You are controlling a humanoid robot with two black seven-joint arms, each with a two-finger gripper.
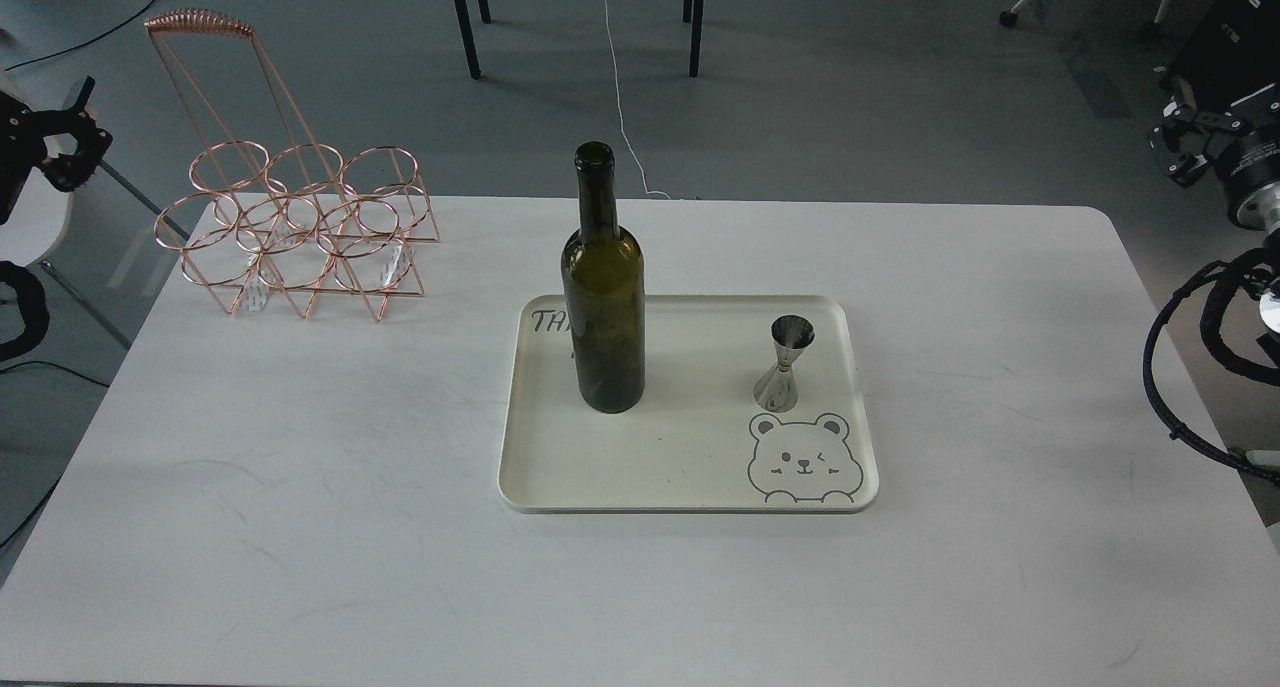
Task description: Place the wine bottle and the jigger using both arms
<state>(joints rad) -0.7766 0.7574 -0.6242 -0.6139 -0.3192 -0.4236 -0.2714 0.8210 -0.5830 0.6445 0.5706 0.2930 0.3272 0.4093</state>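
The wine bottle, dark olive-green and with no label, stands upright on the left part of a cream tray in the middle of the table. The jigger, a small shiny steel hourglass cup, stands upright on the tray's right side, above a printed bear face. My left gripper hangs off the table's far left, well away from the bottle. At the right edge, off the table, is my right gripper. Both are small and dark, and their fingers cannot be told apart. Neither holds anything.
A copper wire bottle rack with several rings and a tall handle stands at the back left of the white table. Black cables loop beside the table's right edge. Chair legs stand on the floor behind.
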